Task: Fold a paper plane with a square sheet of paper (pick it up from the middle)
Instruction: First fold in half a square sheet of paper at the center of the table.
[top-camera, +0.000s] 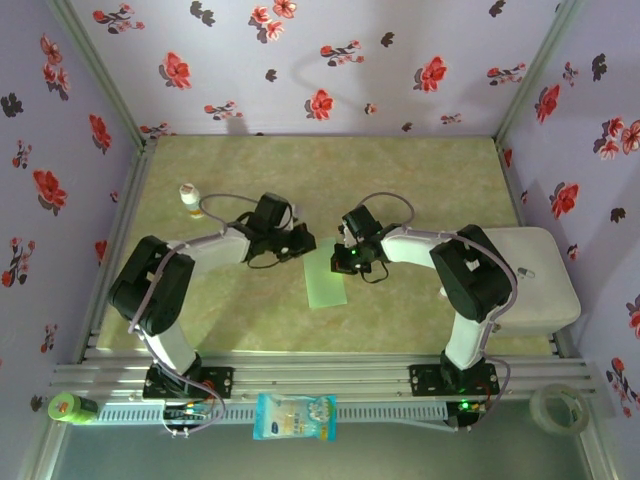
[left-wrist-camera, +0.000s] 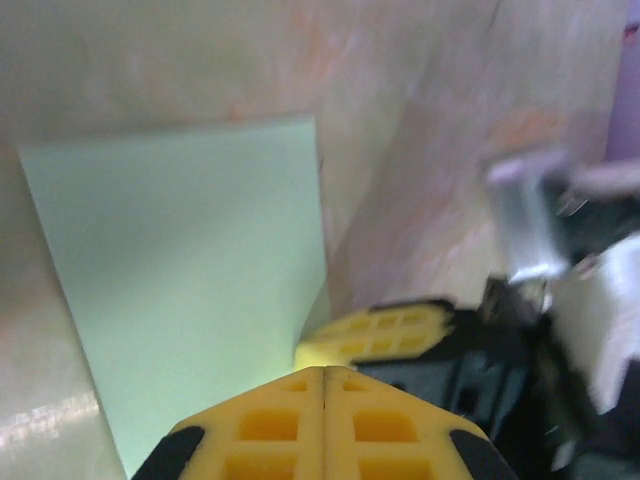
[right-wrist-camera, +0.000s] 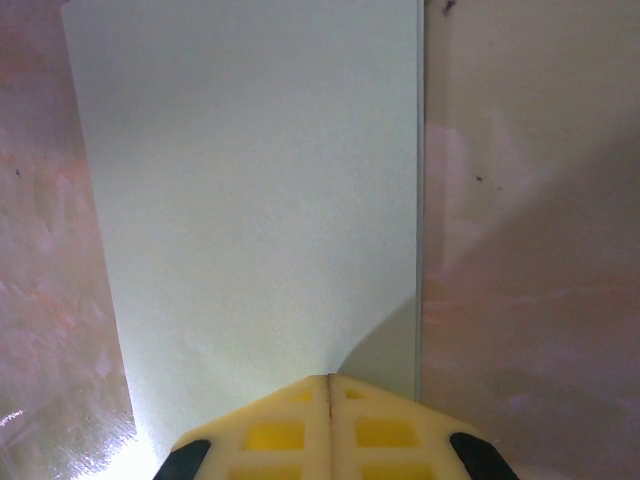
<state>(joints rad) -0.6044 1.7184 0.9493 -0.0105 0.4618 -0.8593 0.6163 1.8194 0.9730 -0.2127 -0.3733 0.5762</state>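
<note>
Two sets of jaws meet over one sheet, and both are pressed together with nothing between them. At the far left of the top view a small green object (top-camera: 70, 408) sits at the rail's end. A small white bottle (top-camera: 188, 195) stands on the surface (top-camera: 420, 180) beyond the left arm (top-camera: 160, 285), well apart from the work.

The left jaws reach in at the far end of the square sheet of paper (top-camera: 325, 278), on its left side. The sheet lies flat at the middle of the surface as a narrow strip, not a square, so I judge it folded in half lengthwise. In the left wrist view it spreads ahead of the yellow fingertips (left-wrist-camera: 270, 425), which are closed tip to tip. A white-and-blue packet (top-camera: 295, 416) lies on the near rail below the sheet, out of the way.

The right jaws, likewise closed, come at the sheet's far end from its right side. From the right wrist the paper runs away flat beyond the fingertips (right-wrist-camera: 275, 435). Closed tips over flat paper suit pressing a crease or pinning the sheet, not lifting it.

The two heads sit close together, so crowding each other looks like the main hazard. Farther right a white box (top-camera: 535, 280) and a tape roll (top-camera: 557, 408) stand clear of the sheet.
</note>
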